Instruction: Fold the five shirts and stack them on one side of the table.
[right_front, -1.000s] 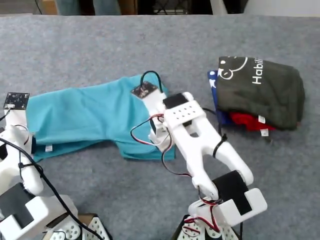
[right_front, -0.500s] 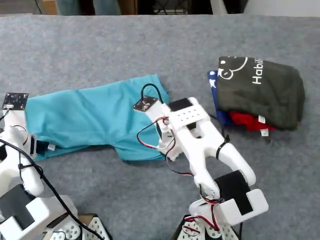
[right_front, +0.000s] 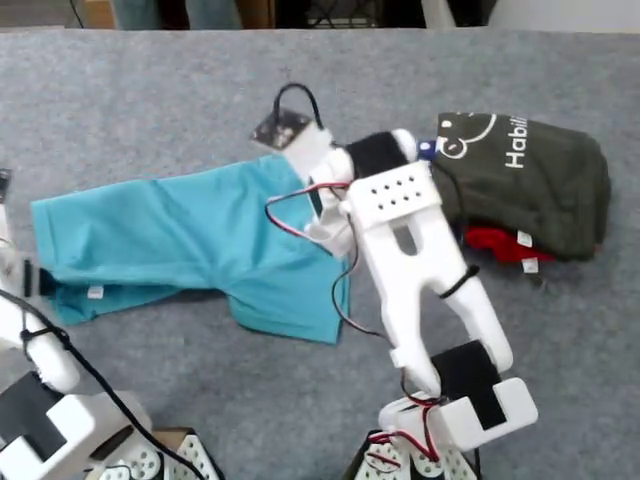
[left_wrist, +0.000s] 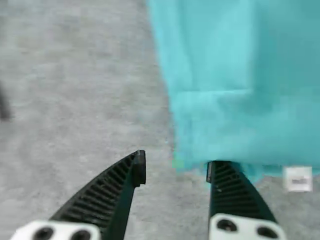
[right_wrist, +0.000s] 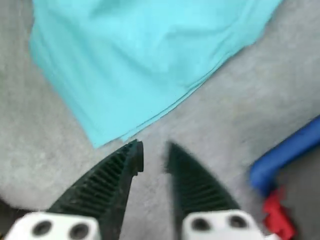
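A teal shirt lies spread flat on the left half of the grey table. My right gripper hangs just off the teal shirt's edge, its fingers a little apart with nothing between them. In the high view the right gripper is over the shirt's right end, near the stack. At the shirt's left end sits my left gripper, open, with the edge of the teal cloth at the gap and one finger against it. In the high view the left gripper is at the table's left border.
A stack of folded shirts sits at the right: a dark olive one with white print on top, blue and red ones beneath. Both arm bases stand at the near edge. Bare grey table lies beyond and in front of the teal shirt.
The right arm has swung away from the near side towards the far right end of the shirt. The left arm has shifted left, and the shirt's left end has moved left with it.
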